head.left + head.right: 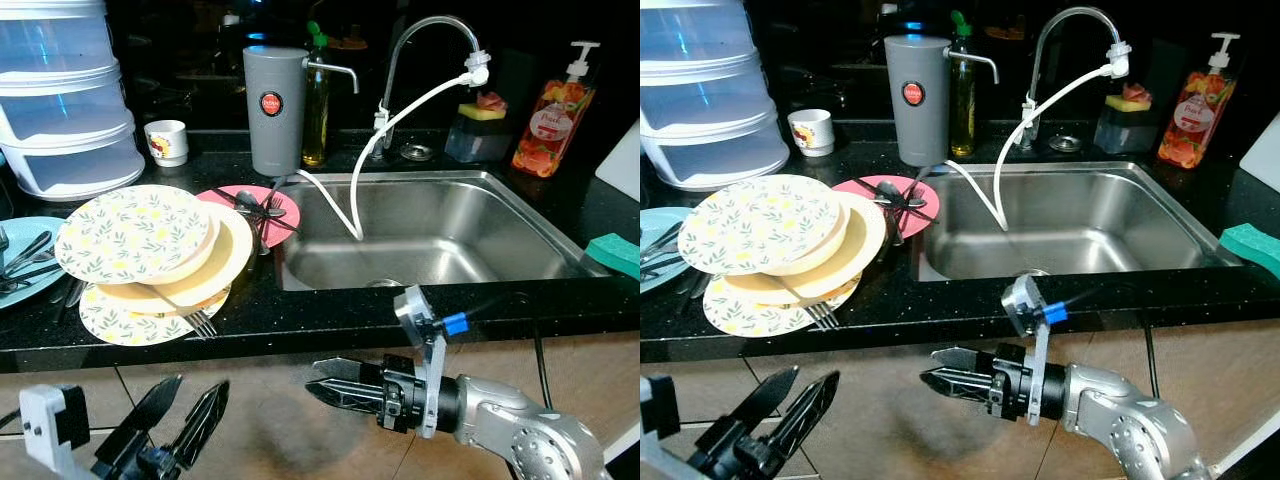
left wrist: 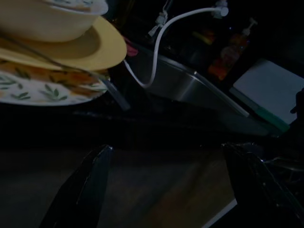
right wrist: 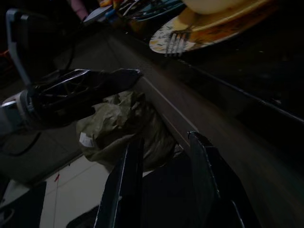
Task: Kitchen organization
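A stack of plates sits on the black counter (image 1: 330,310) left of the sink. A leaf-patterned plate (image 1: 135,235) is on top, a yellow plate (image 1: 228,262) below it, and another patterned plate (image 1: 115,322) at the bottom with a fork (image 1: 200,322) on it. Behind the stack, a pink plate (image 1: 222,198) carries cutlery (image 1: 262,210). At the far left, a blue plate (image 1: 22,232) holds more cutlery. Both grippers hang below the counter's front edge, holding nothing. My left gripper (image 1: 198,386) is open. My right gripper (image 1: 312,378) points left with a narrow gap between its fingers.
The steel sink (image 1: 430,240) has a faucet (image 1: 430,30) and a white hose (image 1: 400,120). Along the back stand a grey canister (image 1: 275,110), a cup (image 1: 167,140), stacked plastic containers (image 1: 65,100) and a soap bottle (image 1: 555,115). A green sponge (image 1: 615,252) lies right. A crumpled bag (image 3: 123,133) lies on the floor.
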Controlling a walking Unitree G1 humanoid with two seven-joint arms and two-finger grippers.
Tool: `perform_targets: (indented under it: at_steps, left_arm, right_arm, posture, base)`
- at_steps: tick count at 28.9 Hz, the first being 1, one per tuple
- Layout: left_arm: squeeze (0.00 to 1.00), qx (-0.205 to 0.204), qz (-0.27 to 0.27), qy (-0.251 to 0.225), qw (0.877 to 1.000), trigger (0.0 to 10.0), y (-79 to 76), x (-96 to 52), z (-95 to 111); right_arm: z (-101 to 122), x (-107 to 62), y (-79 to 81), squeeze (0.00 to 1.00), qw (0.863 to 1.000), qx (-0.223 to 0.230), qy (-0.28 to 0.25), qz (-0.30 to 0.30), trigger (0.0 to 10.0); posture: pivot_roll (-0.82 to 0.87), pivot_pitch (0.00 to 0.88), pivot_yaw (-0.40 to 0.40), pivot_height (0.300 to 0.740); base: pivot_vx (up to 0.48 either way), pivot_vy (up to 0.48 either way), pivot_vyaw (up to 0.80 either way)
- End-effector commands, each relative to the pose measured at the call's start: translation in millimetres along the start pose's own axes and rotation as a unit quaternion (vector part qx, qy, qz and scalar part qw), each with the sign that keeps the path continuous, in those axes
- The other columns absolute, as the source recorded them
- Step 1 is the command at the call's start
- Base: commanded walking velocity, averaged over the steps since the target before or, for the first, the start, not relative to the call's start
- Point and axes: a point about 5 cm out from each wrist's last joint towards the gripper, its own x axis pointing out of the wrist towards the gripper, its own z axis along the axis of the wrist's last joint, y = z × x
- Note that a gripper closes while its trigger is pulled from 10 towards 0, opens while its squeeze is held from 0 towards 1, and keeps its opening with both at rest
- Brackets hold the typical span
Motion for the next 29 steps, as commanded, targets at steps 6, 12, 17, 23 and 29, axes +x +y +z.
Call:
perform_targets:
  at_steps: [6,12,17,23,29]
  left_arm:
    - [0.00,0.007,-0.014,-0.009,1.000,10.0,-1.2,10.0,10.3]
    - [0.00,0.027,0.012,-0.037,0.999,10.0,1.7,13.2,22.1]
    - [0.00,0.020,0.035,-0.044,0.998,10.0,6.3,8.9,23.2]
    - [0.00,0.000,0.046,-0.046,0.998,10.0,10.2,10.1,23.0]
    - [0.00,-0.002,0.030,-0.054,0.998,10.0,8.8,18.3,25.7]
  right_arm:
    - [3.8,8.3,-1.8,0.00,1.000,-0.020,-0.007,0.006,10.0]
    - [5.2,10.1,1.4,0.00,0.998,-0.058,-0.005,0.021,10.0]
    - [10.7,14.2,-2.2,0.00,0.994,-0.103,-0.037,-0.004,10.0]
    - [14.0,17.9,-5.0,0.00,0.992,-0.108,-0.059,-0.011,10.0]
    - [11.5,19.2,-4.9,0.00,0.992,-0.110,-0.065,-0.007,10.0]
  posture:
    - [0.06,0.017,-0.022,0.740]
    - [0.06,0.019,-0.020,0.740]
    - [0.06,0.017,-0.022,0.740]
    - [0.06,0.011,-0.024,0.740]
    - [0.06,0.005,-0.023,0.740]
  base:
    - [0.000,0.000,0.00]
    - [0.000,0.000,0.00]
    - [0.000,0.000,0.00]
    - [0.000,0.000,0.00]
    - [0.000,0.000,0.00]
